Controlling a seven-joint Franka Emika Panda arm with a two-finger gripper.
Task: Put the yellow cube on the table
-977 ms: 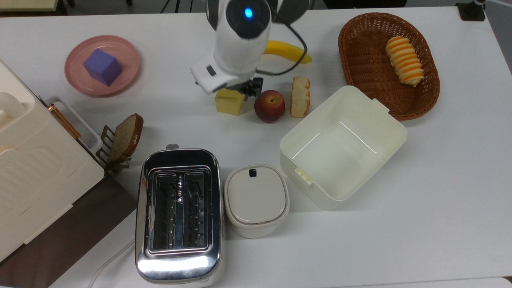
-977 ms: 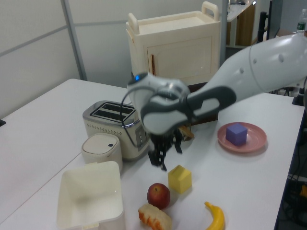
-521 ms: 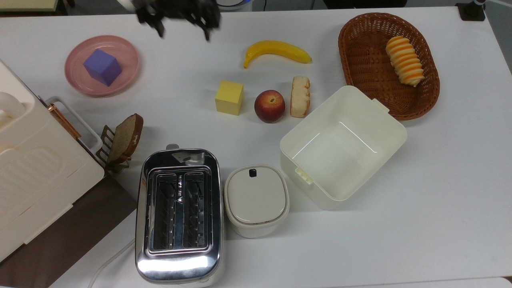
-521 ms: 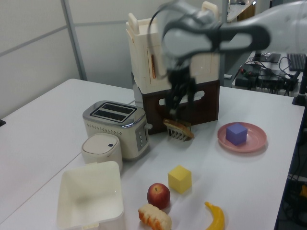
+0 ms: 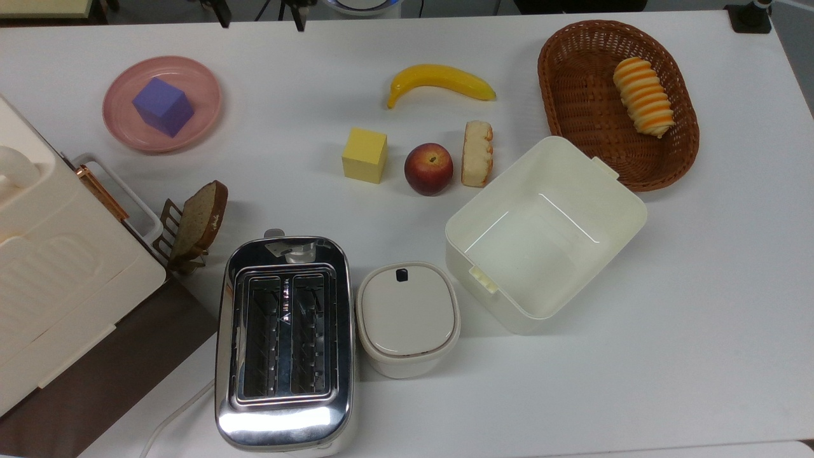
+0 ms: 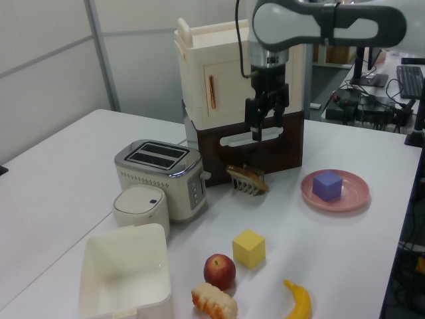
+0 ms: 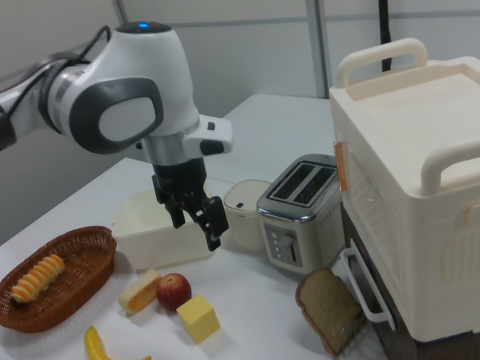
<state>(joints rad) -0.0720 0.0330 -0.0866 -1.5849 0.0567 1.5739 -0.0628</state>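
Note:
The yellow cube rests flat on the white table, just to the top view's left of a peach. It also appears low in the left view as the yellow cube and in the right view as the yellow cube. My gripper hangs high above the table in front of the cream cabinet, well away from the cube. It is open with nothing between its fingers. In the right view the gripper hovers above the peach and the cube.
A banana, a bread piece and an open white box lie near the cube. A pink plate holds a purple cube. There are also a basket, a toaster, a lidded pot, a toast rack and a cabinet.
The gripper, which was right at the yellow cube a second ago, has risen and swung away toward the cabinet. The cube stays where it was on the table.

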